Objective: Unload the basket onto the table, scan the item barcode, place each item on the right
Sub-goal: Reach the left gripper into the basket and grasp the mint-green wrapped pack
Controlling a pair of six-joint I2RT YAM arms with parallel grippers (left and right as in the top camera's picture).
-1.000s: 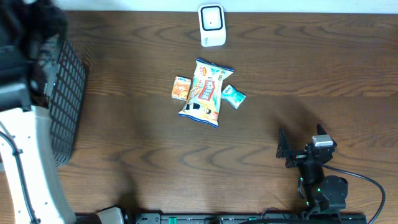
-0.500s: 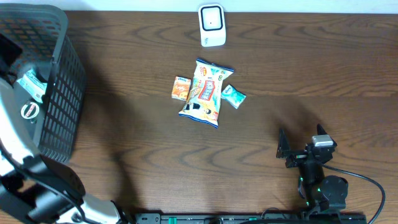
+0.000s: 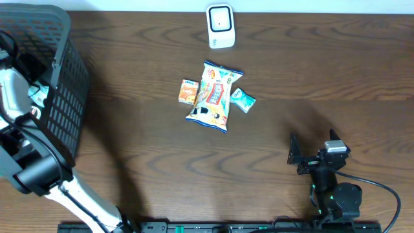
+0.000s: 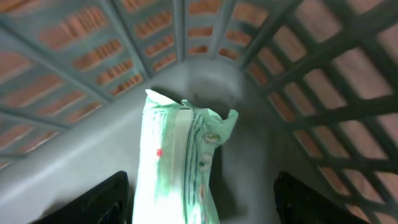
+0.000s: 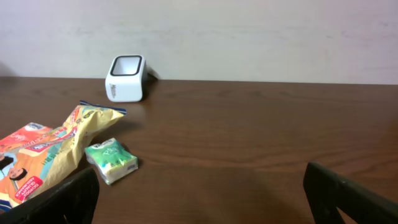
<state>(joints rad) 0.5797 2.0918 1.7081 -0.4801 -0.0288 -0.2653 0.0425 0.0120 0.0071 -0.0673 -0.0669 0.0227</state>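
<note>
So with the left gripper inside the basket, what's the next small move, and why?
Probably lower the left gripper and close on the green-and-white packet: it sits in the basket between the open fingers, not yet gripped.

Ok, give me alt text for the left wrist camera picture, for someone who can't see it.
A green and white packet lies inside a grey lattice basket, between the open fingers of the left gripper. Through the basket's walls, brown wood shows.
</note>
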